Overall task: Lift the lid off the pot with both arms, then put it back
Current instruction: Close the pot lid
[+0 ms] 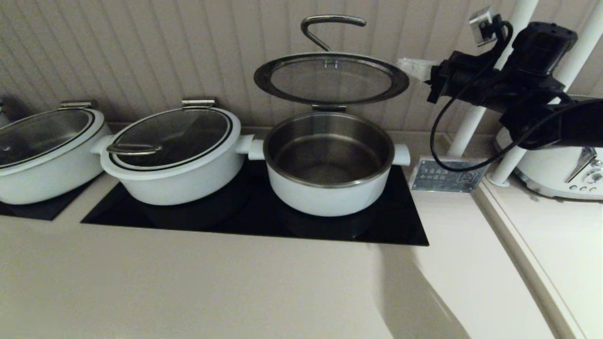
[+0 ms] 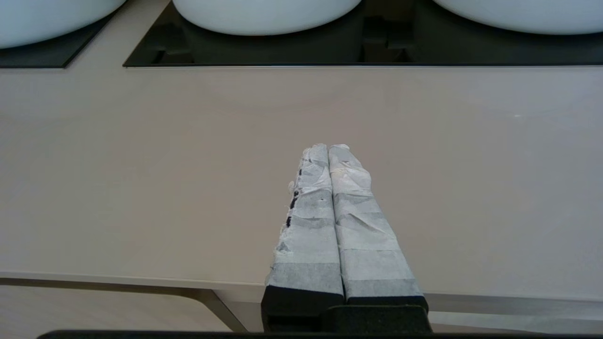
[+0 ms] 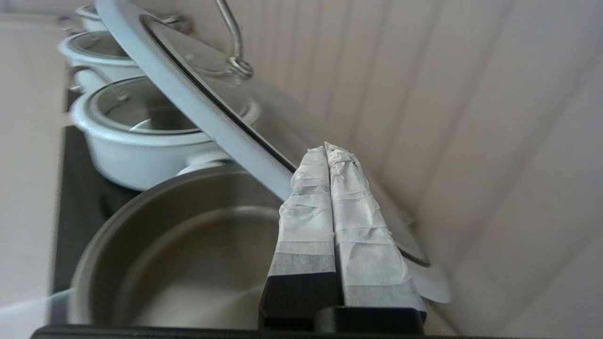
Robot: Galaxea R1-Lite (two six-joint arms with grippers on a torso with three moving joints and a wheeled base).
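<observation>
The white pot [image 1: 328, 162] stands open on the black cooktop, its steel inside empty. Its glass lid [image 1: 331, 77] stands tilted up over the back rim, with the loop handle [image 1: 330, 28] at the top near the wall. My right gripper [image 1: 411, 67] is shut and empty, its taped tips right at the lid's right edge. In the right wrist view the gripper [image 3: 326, 149] lies against the lid's rim [image 3: 188, 94], above the pot [image 3: 188, 263]. My left gripper [image 2: 328, 148] is shut and empty, low over the bare countertop in front of the cooktop; it is out of the head view.
Two more white pots with closed lids [image 1: 172, 150] [image 1: 42, 146] stand to the left. The ribbed wall [image 1: 141, 47] is close behind. A small sign [image 1: 445, 176], white posts [image 1: 471, 122] and a white appliance [image 1: 560, 174] are at the right.
</observation>
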